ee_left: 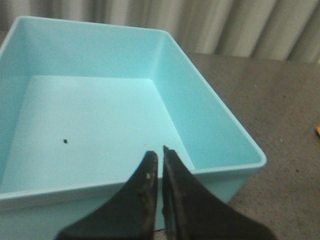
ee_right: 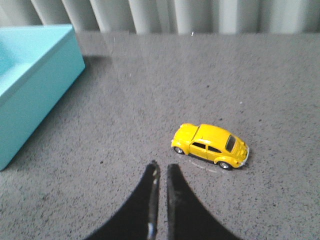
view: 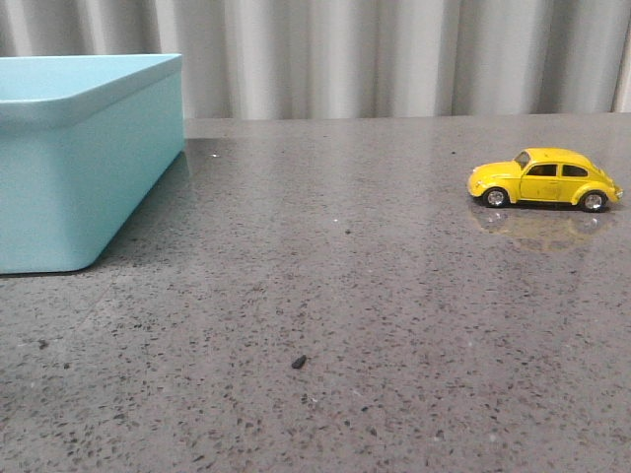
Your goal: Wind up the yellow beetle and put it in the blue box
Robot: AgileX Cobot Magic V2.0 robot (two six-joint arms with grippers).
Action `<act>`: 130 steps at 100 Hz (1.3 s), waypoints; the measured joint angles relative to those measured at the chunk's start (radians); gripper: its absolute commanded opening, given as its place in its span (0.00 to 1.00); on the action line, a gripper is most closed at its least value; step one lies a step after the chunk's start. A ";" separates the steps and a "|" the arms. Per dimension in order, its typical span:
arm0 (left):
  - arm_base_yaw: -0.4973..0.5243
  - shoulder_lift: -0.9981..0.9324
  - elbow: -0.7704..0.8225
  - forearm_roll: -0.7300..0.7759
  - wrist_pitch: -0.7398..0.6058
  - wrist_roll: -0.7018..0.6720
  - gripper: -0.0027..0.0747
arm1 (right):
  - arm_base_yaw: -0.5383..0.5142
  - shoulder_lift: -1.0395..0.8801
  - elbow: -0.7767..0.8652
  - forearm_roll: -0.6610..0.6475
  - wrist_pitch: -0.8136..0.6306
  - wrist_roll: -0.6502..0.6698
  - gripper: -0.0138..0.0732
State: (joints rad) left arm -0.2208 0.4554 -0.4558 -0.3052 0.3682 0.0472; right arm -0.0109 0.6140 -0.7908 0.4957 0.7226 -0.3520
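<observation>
While the blue box point(view: 84, 158) stands at the far left of the grey speckled table point(view: 345, 325), my left jaws point(ee_left: 160, 162) hang over its near rim, pressed almost together with only a thin slit between the dark tips and nothing held. Seen from my left wrist, the box is open at the top, its pale floor bare but for one small dark speck point(ee_left: 65, 141). Toward the middle of the table, in the front view, a small dark crumb point(view: 298, 362) lies on the stone, well apart from everything else. On the right side sits the yellow beetle point(view: 545, 178), upright on all four wheels, nose pointing toward the box and far from it, its reflection showing faintly in the polished top. My right jaws point(ee_right: 161, 170) hover near the car without touching it, tips likewise drawn nearly together and empty. Behind the table hangs a pale pleated curtain point(view: 394, 54).
</observation>
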 measured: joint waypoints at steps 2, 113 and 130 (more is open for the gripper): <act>-0.013 0.012 -0.004 0.000 0.004 0.000 0.01 | 0.000 0.023 -0.014 -0.003 0.016 0.000 0.11; -0.278 0.156 -0.054 0.024 0.031 0.004 0.01 | 0.138 0.774 -0.452 -0.306 0.251 0.141 0.11; -0.278 0.156 -0.093 0.026 -0.014 0.004 0.01 | 0.138 0.845 -0.508 -0.306 0.262 0.146 0.11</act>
State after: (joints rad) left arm -0.4984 0.6116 -0.5486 -0.2793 0.3543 0.0514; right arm 0.1269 1.4587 -1.2985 0.1895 0.9847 -0.2056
